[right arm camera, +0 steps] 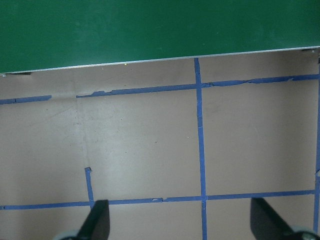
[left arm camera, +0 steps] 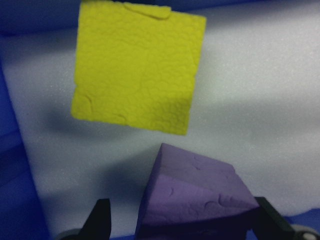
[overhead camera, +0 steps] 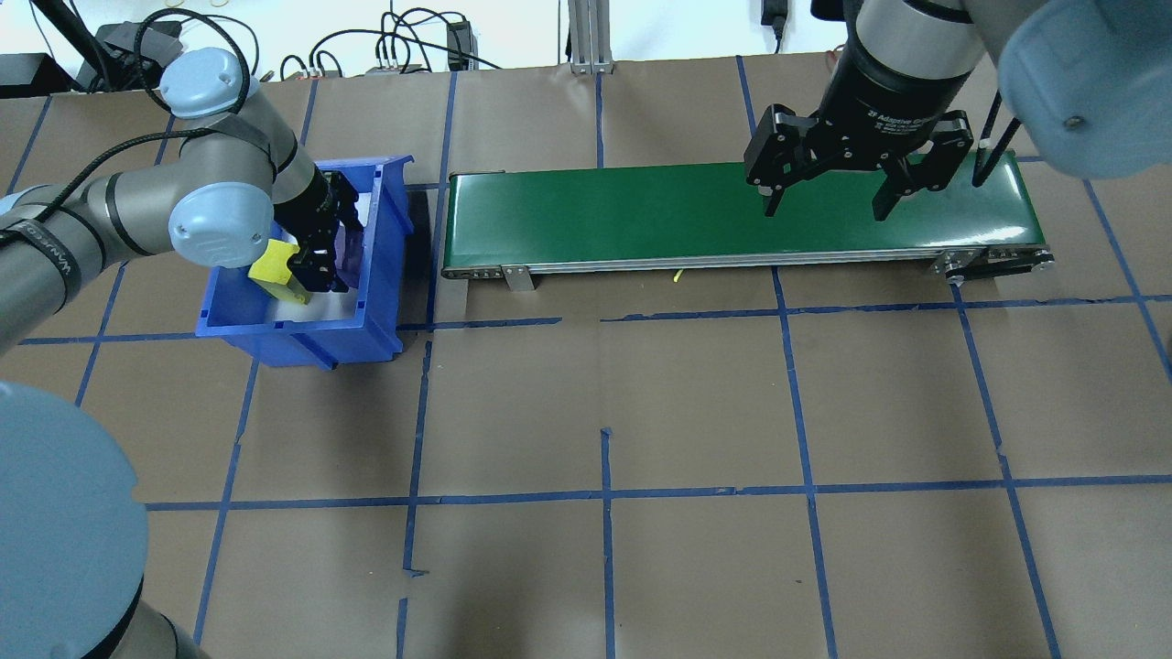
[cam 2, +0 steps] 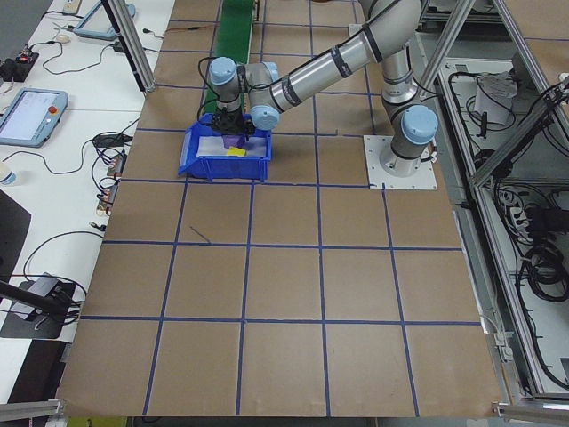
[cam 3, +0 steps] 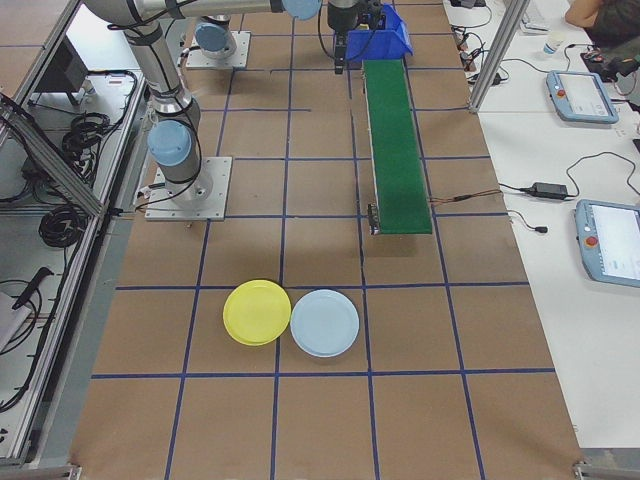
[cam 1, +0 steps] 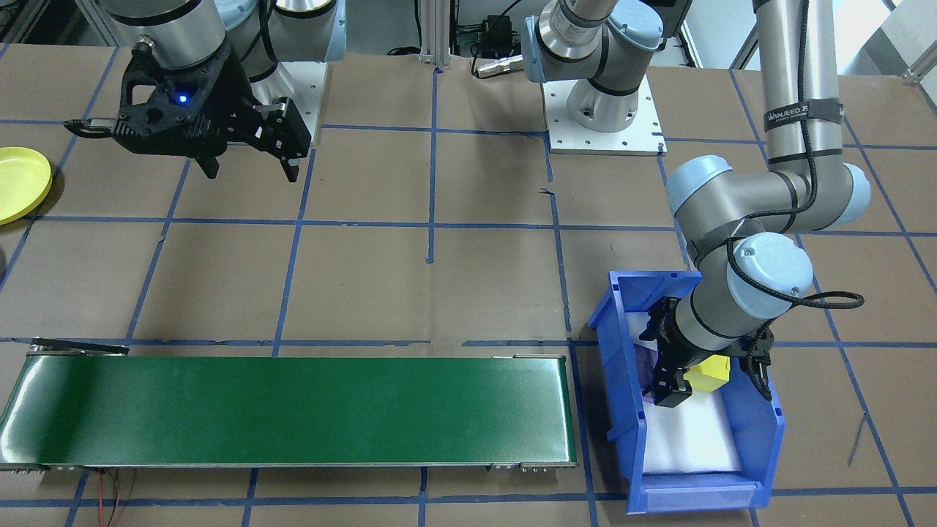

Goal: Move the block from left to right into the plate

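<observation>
Left wrist view: my left hand (left arm camera: pixel 180 227) spread apart, straddling purple block (left arm camera: pixel 197 200) in blue bin (cam 1: pixel 622 344); yellow block (left arm camera: pixel 137 65) just beyond. Blocks look foam: light, soft, grippy; pinch flat sides, gentle squeeze. My right hand (overhead camera: pixel 829 197) apart, empty, over table. Plate (cam 3: pixel 257 312) far off.

Bin (cam 1: pixel 622 380): blue, white-lined, beside the belt's end.
Left gripper (cam 1: pixel 721 384): fingers spread inside bin, by yellow block (cam 1: pixel 711 371).
Right gripper (cam 1: pixel 249 172): open above desk (cam 1: pixel 476 278).
Plate (cam 1: pixel 20 181): yellow, at frame edge.
Belt (cam 1: pixel 293 410): green.
</observation>
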`<state>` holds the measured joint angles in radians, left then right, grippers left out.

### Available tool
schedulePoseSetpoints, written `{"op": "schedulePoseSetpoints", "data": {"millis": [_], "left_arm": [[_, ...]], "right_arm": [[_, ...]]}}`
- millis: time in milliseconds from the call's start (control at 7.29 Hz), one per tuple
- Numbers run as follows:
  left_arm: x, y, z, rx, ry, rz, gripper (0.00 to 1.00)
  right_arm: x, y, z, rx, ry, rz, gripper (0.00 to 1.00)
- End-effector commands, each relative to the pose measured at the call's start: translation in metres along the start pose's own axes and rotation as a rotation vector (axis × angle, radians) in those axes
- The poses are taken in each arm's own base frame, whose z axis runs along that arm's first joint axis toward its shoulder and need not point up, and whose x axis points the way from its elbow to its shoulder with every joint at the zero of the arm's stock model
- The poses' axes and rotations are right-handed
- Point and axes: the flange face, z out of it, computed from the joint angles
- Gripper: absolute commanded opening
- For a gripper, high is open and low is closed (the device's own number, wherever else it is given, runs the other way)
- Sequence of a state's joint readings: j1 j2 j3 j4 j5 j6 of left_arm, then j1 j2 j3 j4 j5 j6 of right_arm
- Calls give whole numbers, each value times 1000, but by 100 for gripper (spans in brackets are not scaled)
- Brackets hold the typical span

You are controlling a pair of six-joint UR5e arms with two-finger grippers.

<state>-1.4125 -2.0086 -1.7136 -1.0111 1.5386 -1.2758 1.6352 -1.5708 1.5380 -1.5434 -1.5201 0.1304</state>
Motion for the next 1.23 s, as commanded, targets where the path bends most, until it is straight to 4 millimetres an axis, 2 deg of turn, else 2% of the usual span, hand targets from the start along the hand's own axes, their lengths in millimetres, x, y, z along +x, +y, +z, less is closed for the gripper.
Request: {"op": "schedulePoseSetpoints", "data": {"millis": [0,137,274,548,685,823,960,1097], "left_arm": [[-1,4,-4,2,7,8,52],[-1,5,-16,7,24,17,33],[0,6,-34,22,56,23,24],[-14,9,-101,90,134,128,23],[-22,9,-120,117,104,155,23],[-17,15,-153,117,117,171,24],[-8,28,-177,106,132,190,24],[1,60,-171,57,157,292,25]], "right_arm": [[0,0,0,1,0,0,100],[0,0,0,1,0,0,100],[0,0,0,-1,0,0,100],[0,0,-1,2,0,0,100],[0,0,-1,2,0,0,100],[0,0,0,-1,0,0,100],[0,0,0,-2,0,0,100],[0,0,0,-1,0,0,100]]}}
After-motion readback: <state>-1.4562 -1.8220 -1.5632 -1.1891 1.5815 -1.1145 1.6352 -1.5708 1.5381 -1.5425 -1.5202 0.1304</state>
